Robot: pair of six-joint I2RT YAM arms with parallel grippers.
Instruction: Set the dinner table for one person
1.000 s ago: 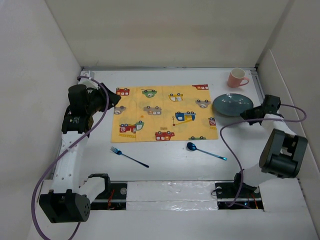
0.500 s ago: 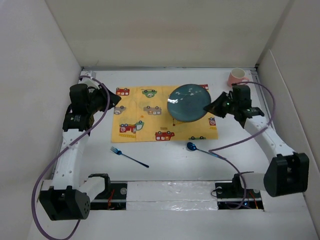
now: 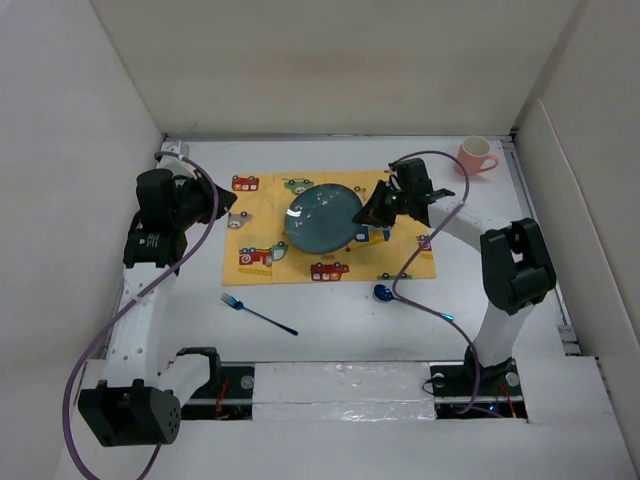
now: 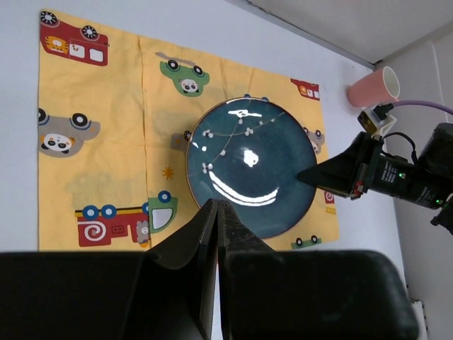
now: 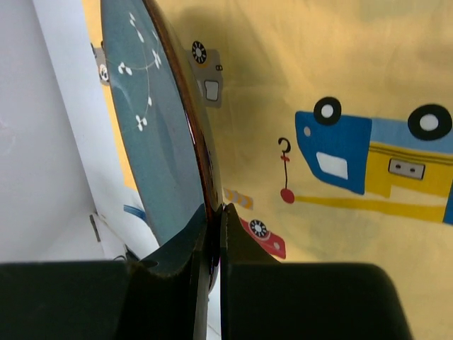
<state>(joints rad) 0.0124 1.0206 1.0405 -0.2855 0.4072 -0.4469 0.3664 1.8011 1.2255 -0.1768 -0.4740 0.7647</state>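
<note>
Plate [image 3: 323, 218], dark blue, sits over the middle of the yellow placemat [image 3: 300, 262] on the dinner table [image 3: 340, 335], with the right gripper [image 3: 372, 215] clamped on its rim at 3 o'clock; whether its underside touches the cloth cannot be told. Left gripper [image 3: 230, 212] hangs at the placemat's 9 o'clock edge, fingers pressed together on nothing. Cloth margin shows all round the plate, bare tabletop at 6 o'clock carries a fork [image 3: 258, 314] at 7 and a spoon [image 3: 410, 302] at 5, just off the hem, and a pink mug [image 3: 476, 156] stands apart at 2 o'clock.
</note>
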